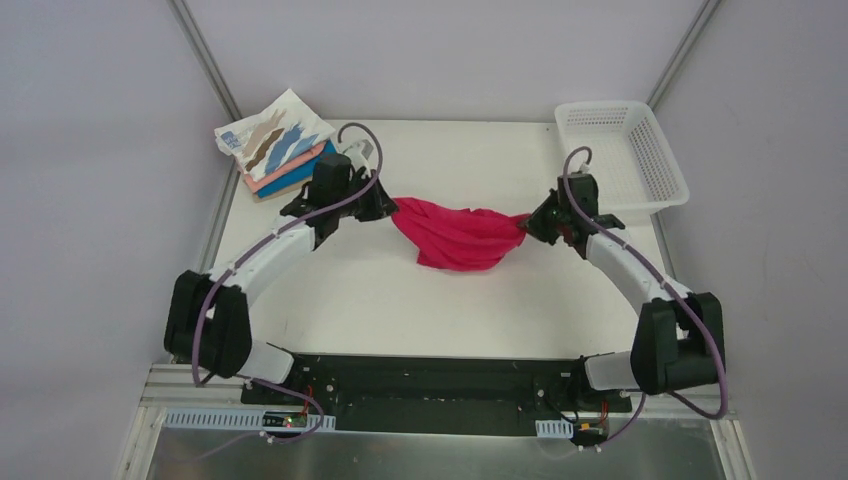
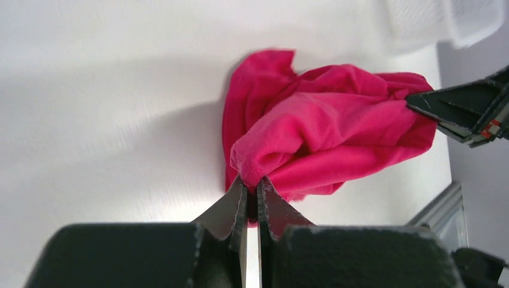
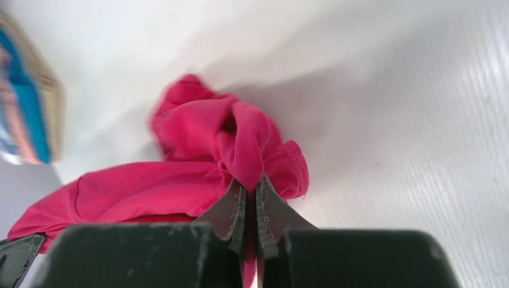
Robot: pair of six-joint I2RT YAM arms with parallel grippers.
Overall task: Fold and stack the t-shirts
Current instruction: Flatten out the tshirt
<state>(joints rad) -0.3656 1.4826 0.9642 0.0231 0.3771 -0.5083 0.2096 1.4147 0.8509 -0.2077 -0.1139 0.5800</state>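
The crimson-pink t-shirt (image 1: 458,236) hangs bunched between my two grippers over the middle of the table (image 1: 420,300). My left gripper (image 1: 392,208) is shut on its left end, and the wrist view shows the cloth (image 2: 324,135) pinched between the tips (image 2: 252,189). My right gripper (image 1: 524,222) is shut on its right end, with cloth (image 3: 198,144) pinched at the tips (image 3: 251,186). The white t-shirt with tan and blue streaks (image 1: 275,135) tops a folded stack (image 1: 290,170) of salmon, blue and tan shirts at the back left.
A white plastic mesh basket (image 1: 622,152) stands at the back right corner of the table. The folded stack lies just behind the left gripper. Grey walls and metal frame posts surround the table.
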